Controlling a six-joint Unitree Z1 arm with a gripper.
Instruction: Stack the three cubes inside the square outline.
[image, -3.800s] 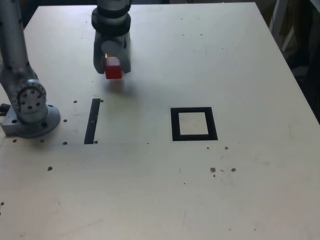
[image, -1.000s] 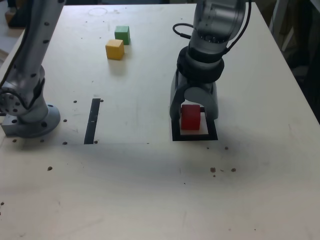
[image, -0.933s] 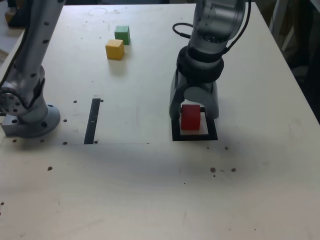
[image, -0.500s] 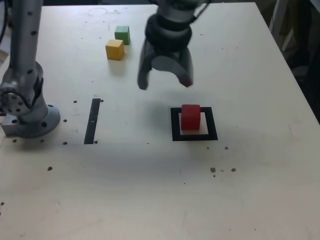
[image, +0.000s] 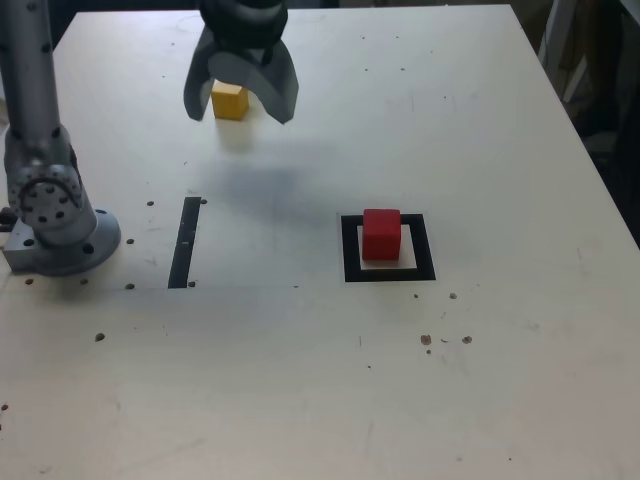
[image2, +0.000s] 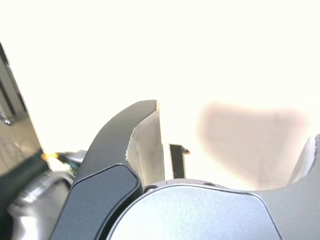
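Red cube placed, a loose base could spoil the stack

Exterior view: the red cube (image: 381, 235) sits inside the square outline (image: 424, 248), nearer its left side. The hand (image: 240, 118) is spread and empty, with the yellow cube (image: 230, 101) showing between its fingers; the green cube isn't visible. A finger descending off-line could knock yellow askew; a careless release on red could topple the stack.

Wrist view: the fingers stand wide apart, no cube visible between them.

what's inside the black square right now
The red cube sits inside the square outline, with pale tabletop showing around part of it. The patch directly under and behind the cube is covered, so I can't see what's there.
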